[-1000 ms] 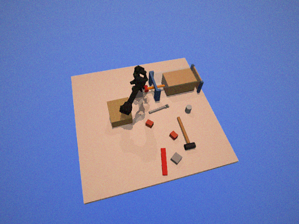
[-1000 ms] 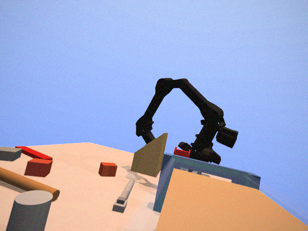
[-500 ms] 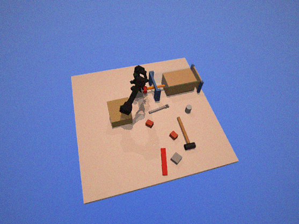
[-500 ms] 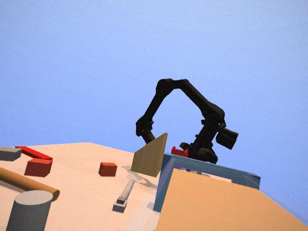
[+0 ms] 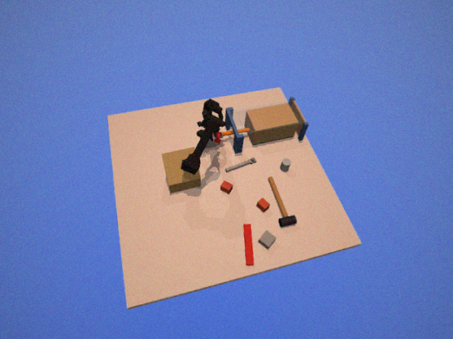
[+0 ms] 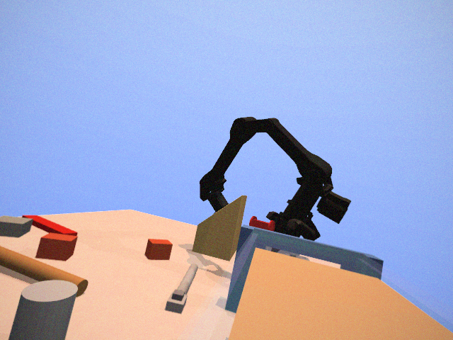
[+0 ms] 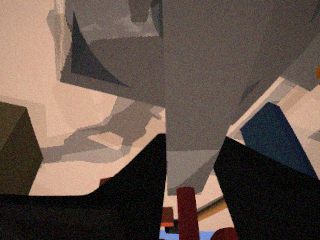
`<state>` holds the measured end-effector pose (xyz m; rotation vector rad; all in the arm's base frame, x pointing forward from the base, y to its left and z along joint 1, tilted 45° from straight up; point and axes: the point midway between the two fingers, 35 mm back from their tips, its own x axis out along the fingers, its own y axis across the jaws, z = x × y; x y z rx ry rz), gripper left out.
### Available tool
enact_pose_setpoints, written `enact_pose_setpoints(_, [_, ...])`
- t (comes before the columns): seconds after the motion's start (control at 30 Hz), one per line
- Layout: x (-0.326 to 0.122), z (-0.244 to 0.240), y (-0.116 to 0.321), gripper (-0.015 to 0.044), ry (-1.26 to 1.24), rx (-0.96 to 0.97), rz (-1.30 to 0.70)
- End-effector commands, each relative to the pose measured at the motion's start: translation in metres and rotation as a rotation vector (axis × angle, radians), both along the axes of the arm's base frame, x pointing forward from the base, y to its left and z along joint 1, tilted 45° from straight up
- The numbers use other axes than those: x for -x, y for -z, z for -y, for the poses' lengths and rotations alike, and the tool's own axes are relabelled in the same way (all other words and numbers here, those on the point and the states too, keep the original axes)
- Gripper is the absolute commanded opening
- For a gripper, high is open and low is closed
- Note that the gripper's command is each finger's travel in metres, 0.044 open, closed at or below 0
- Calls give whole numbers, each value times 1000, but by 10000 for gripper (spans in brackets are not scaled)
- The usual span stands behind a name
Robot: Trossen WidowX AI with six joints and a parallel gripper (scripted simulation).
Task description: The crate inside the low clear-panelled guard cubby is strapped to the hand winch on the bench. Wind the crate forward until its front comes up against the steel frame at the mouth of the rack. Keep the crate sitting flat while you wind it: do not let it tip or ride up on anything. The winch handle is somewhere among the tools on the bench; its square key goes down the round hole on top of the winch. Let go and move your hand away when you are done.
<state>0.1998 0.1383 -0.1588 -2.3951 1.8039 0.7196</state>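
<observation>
The brown crate [image 5: 274,117] [image 6: 311,296] looks flat, with a visible gap between its front and the blue steel frame [image 5: 238,143] [image 6: 311,246]. An orange strap-like bar [image 5: 229,132] runs from near the gripper past the frame to the crate. My gripper [image 5: 216,132] [image 7: 187,140] is shut on the winch handle, whose red part [image 5: 217,137] [image 6: 262,223] [image 7: 187,215] shows beside the fingers. The winch and its round hole are hidden by the hand, so I cannot tell whether the key sits in the hole. The clear panels barely show.
A second blue frame [image 5: 303,128] stands behind the crate. A wrench [image 5: 239,165], two red blocks [image 5: 226,187] [image 5: 263,204], a grey cylinder [image 5: 285,164], a mallet [image 5: 278,197], a grey block [image 5: 267,239] and a red bar [image 5: 248,244] lie around. A brown box [image 5: 175,165] is by the arm's base.
</observation>
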Motion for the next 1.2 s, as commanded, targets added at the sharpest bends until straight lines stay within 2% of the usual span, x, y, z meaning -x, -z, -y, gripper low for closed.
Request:
enact_pose_setpoints(0.0, [1,2,3,0,8,-1,8])
enact_pose_setpoints(0.6, [0,7,8,0,4,0,5])
enact_pose_setpoints(1.17, [-1,5,6,440,-13,2,-14])
